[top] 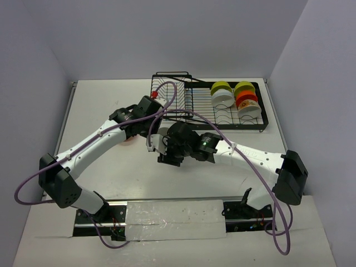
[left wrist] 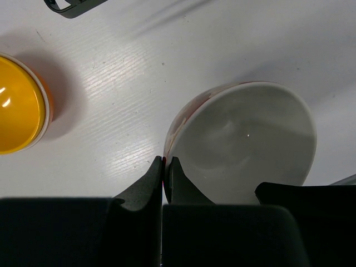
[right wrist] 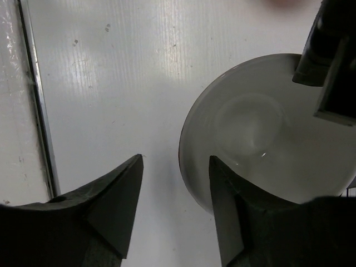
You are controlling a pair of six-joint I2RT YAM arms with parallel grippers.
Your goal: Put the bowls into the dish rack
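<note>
Pinches the rim of the white bowl [left wrist: 245,139] in the left tool [left wrist: 165,161], narrowed right down onto it, at the lower centre of the left wrist view. Leaves a yellow bowl [left wrist: 16,111] on the desk [left wrist: 122,72] at the left edge, well apart. Straddles the same white bowl's left rim with the right tool [right wrist: 175,158], held wide, one side outside, the other over the white inside. Keeps the racked bowls [top: 222,95] on edge in the dish rack [top: 183,100], upper right of the top view.
</note>
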